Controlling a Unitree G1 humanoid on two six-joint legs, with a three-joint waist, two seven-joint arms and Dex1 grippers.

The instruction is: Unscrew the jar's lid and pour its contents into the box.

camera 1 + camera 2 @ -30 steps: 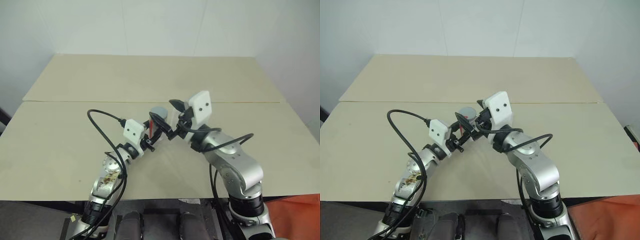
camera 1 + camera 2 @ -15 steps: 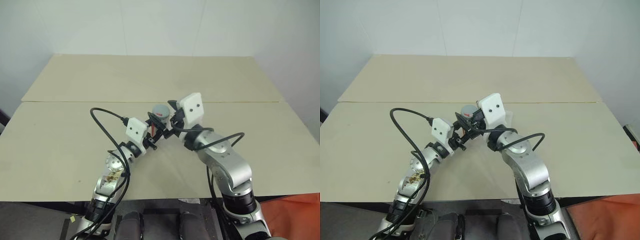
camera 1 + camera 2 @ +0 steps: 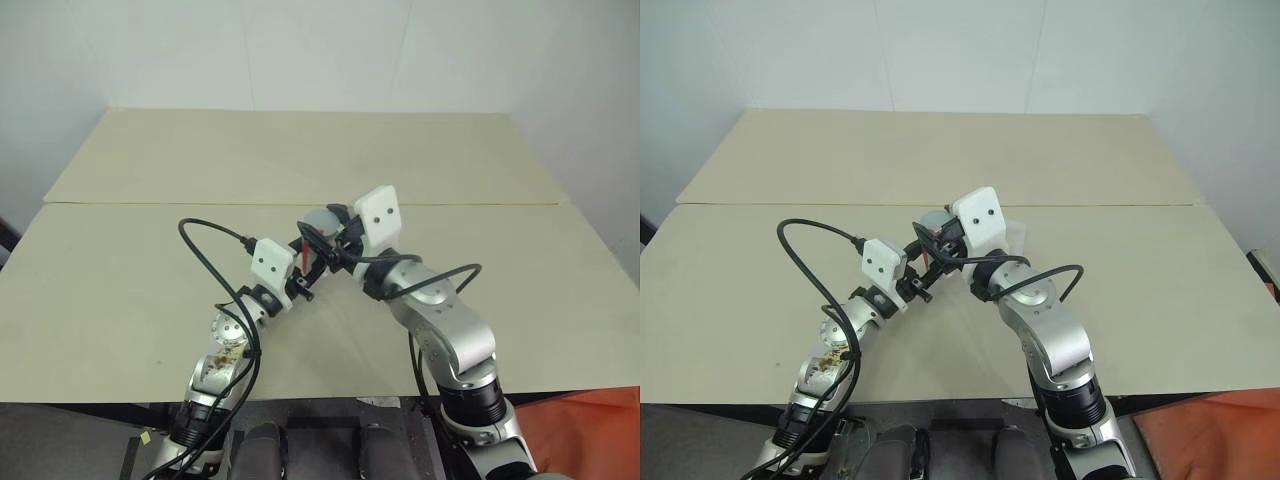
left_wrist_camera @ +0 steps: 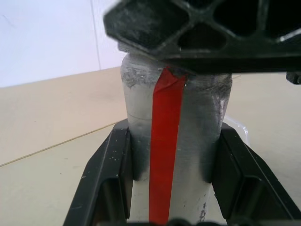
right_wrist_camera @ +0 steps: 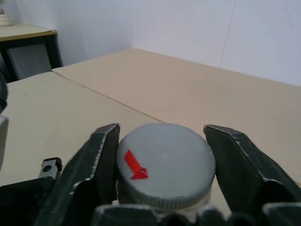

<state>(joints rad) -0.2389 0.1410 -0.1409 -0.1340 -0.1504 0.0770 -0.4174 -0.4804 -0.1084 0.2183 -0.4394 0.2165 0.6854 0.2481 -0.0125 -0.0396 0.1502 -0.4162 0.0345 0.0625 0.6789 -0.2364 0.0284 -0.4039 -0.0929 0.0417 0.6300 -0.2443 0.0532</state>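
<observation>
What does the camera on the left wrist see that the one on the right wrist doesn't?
Left wrist view alone: the jar from the side, its red stripe running down it, the left hand shut on its body, and a corner of the clear box behind it.

Right wrist view alone: the lid from above with its little red mark, flanked by the right hand and its fingers, plus a darker table far off.

Both: the same capped jar, the tan tabletop, the white wall.

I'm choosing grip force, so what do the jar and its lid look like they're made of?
The jar: matte silvery-grey, rough and scuffed, possibly coated plastic or metal; its red stripe looks like glossy tape. The lid: dull grey with a ribbed rim, probably plastic.
</observation>
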